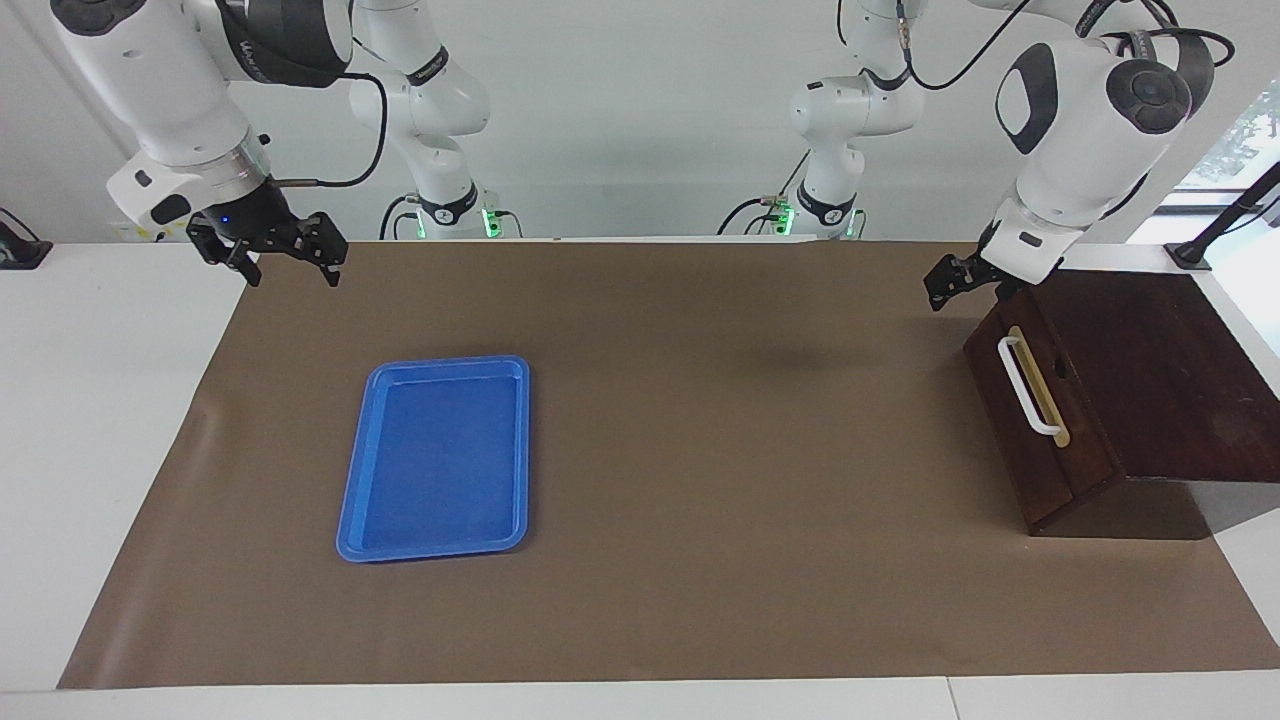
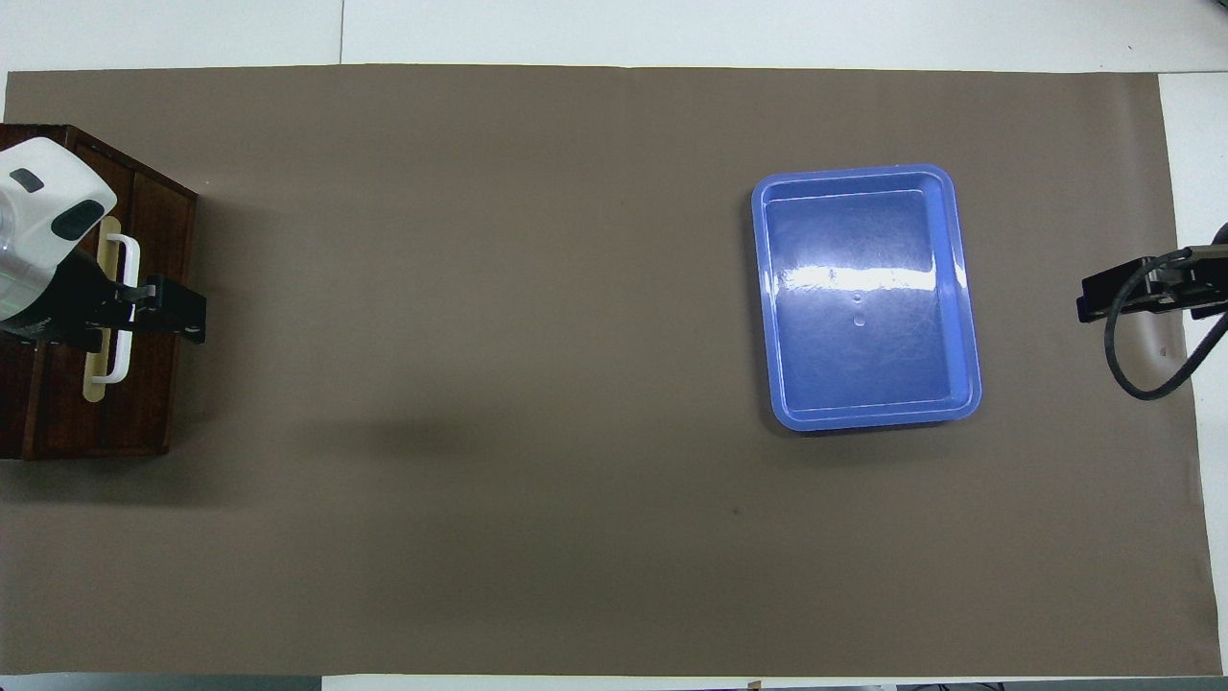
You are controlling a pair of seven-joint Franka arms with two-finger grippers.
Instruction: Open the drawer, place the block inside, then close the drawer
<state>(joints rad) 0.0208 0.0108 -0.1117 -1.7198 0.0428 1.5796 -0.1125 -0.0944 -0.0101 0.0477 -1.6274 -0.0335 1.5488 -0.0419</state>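
Left end effector [image 1: 962,277] hangs in the air over the desk just beside the drawer's [image 1: 1035,420] top corner, jaws spread, gripping nothing. Right end effector [image 1: 268,250] waits over the mat edge at the right arm's end, jaws also spread, empty. Drawer closed, white handle [image 1: 1024,386] untouched. Blue tray [image 1: 437,458] lies bare. No block visible. Lettering on the arm links unreadable.

Overhead: left end effector [image 2: 158,312] overlaps the handle [image 2: 126,309]; drawer [image 2: 144,403] shut. Right end effector [image 2: 1137,293] sits beside the mat [image 2: 576,288] edge; tray [image 2: 865,297] well apart.
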